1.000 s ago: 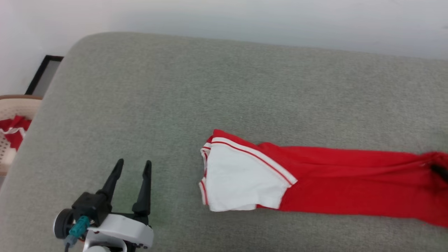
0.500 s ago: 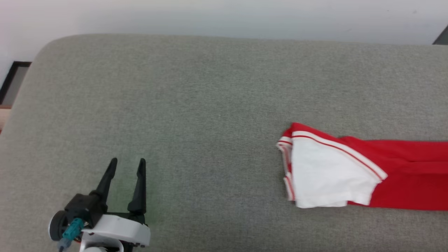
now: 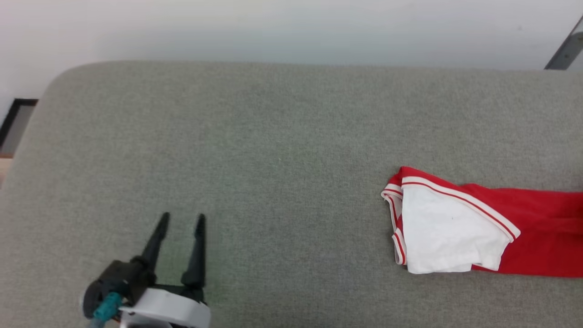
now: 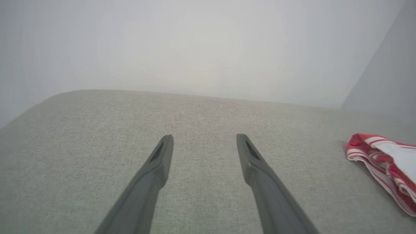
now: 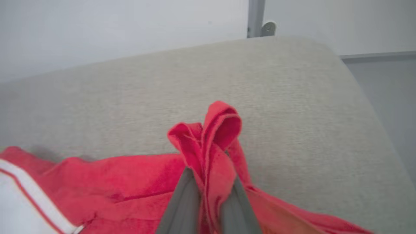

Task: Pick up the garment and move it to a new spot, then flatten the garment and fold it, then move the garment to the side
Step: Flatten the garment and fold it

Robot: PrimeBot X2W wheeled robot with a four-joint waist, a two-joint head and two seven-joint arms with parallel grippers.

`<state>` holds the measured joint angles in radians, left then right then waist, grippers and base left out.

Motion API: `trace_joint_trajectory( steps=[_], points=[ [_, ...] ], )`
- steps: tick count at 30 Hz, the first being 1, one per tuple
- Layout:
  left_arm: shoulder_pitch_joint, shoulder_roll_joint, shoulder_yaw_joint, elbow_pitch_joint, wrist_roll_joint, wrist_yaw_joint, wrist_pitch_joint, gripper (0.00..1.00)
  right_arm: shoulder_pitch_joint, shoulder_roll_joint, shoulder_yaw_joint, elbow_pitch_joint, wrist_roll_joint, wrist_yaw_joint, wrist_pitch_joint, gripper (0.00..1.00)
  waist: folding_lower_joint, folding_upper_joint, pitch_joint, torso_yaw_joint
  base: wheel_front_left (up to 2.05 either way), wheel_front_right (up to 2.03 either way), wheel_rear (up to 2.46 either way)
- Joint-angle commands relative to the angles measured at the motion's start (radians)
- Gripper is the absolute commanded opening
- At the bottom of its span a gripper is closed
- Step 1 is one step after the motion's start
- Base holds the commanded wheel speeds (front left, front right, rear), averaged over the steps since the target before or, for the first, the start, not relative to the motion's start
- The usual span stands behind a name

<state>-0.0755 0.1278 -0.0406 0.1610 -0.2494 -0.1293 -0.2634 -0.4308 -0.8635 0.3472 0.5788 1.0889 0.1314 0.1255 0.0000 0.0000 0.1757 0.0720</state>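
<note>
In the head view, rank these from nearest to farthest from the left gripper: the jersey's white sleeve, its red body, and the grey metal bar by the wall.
From the left gripper, at lower left:
1. the short white sleeve, to its right.
2. the red jersey body, further right, at the view's edge.
3. the grey metal bar, in the top right corner.

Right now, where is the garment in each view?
Head view: garment at right edge, white sleeve leftward.
Left wrist view: garment at right edge, striped trim showing.
Right wrist view: garment across lower half, pinched by right gripper.
Shared landmark: grey cushion under it.
</note>
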Motion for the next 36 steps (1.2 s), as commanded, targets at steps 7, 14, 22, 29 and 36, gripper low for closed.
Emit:
trace_joint_trajectory(
  steps=[7, 14, 22, 29, 36],
  points=[
    [0.041, 0.002, -0.030, -0.032, -0.026, -0.001, -0.001, 1.00, 0.103, 0.067, -0.002, -0.319, -0.061, -0.002, 0.128, 0.00, 0.0000, 0.0000, -0.041, 0.043, 0.00, 0.00, 0.00],
    [0.038, -0.009, -0.051, -0.043, -0.036, -0.001, -0.001, 1.00, 0.155, 0.217, -0.043, -0.465, -0.153, -0.002, 0.268, 0.00, 0.0000, 0.0000, -0.042, 0.092, 0.00, 0.00, 0.00],
    [0.018, -0.010, -0.063, -0.039, -0.048, -0.001, -0.001, 1.00, 0.135, 0.361, -0.073, -0.473, -0.249, -0.002, 0.359, 0.00, 0.0000, 0.0000, -0.023, 0.135, 0.00, 0.00, 0.00],
    [-0.004, -0.010, -0.078, -0.028, -0.050, -0.001, -0.001, 1.00, 0.119, 0.426, -0.076, -0.410, -0.332, -0.002, 0.344, 0.00, 0.0000, 0.0000, -0.003, 0.148, 0.00, 0.00, 0.00],
    [-0.017, -0.004, -0.070, -0.007, -0.057, -0.001, -0.001, 1.00, 0.093, 0.459, -0.040, -0.360, -0.369, -0.002, 0.296, 0.34, 0.0000, 0.0000, -0.001, 0.128, 0.00, 0.00, 0.00]
  ],
)
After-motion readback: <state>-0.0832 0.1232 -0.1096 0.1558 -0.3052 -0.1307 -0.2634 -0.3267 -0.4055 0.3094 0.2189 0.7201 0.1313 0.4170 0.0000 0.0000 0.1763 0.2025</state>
